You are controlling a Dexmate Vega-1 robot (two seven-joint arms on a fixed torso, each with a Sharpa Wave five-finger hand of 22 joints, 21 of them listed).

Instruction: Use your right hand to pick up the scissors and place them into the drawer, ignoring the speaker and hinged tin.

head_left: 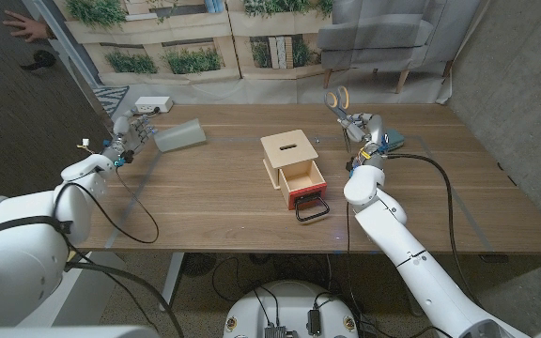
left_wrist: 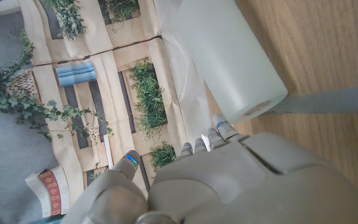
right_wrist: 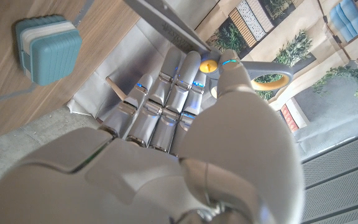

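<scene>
Above table's far right side, right hand [head_left: 365, 130] grips grey-and-orange-handled metal scissors [head_left: 339, 103], fingers closed round handles, scissors lifted clear of wooden table [head_left: 214, 202]. Small light wooden box [head_left: 290, 155] at centre, red drawer [head_left: 305, 192] pulled open. Teal hinged tin [right_wrist: 47, 48] near right hand. Left hand [head_left: 121, 139] beside frosted cylindrical speaker [head_left: 180, 135]; fingers open.

We are seeing the drawer box [head_left: 293, 161] sitting mid-frame on the table [head_left: 214, 207], its drawer [head_left: 304, 185] pulled out toward the lower edge. Upper right of it, the right hand [head_left: 363, 129] is holding the scissors [head_left: 338, 105] to the left of the tin [head_left: 390, 141]. The speaker [head_left: 179, 135] is lying upper left, just right of the left hand [head_left: 120, 141].
</scene>
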